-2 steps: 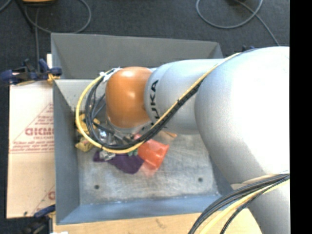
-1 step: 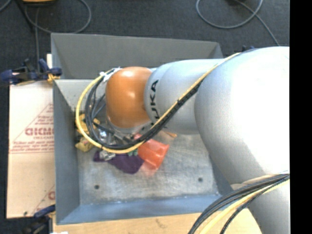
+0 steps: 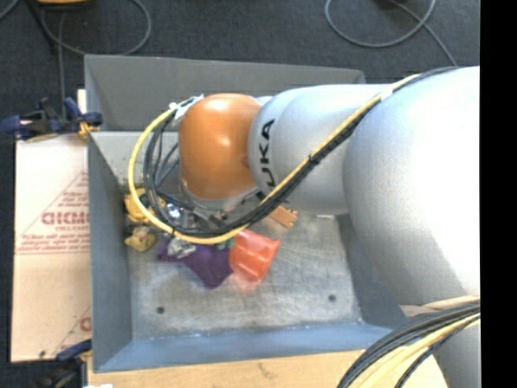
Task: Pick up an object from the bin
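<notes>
The fingers are hidden beneath the orange wrist cover (image 3: 214,144), so how far they stand open, and whether they have hold of anything, cannot be told. Dark and metal parts of the wrist show just below the cover, low over the left half of the grey metal bin (image 3: 109,289).

The things of the bin lie in a loose cluster about the cover's lower edge. Just below it is a purple, crumpled-looking thing (image 3: 206,263), the nearest to the wrist; whether the fingers touch it cannot be told. Touching the purple thing, below and right of the cover, lies an orange-red, ribbed block-like thing (image 3: 255,257). Right of the cover's lower edge, half under the arm (image 3: 388,160), shows a small tan piece (image 3: 283,215). Below and left of the cover, near the bin's left wall, sits a small yellow thing (image 3: 139,238).

A yellow cable (image 3: 137,156) loops around the cover's left side and runs on along the arm.
</notes>
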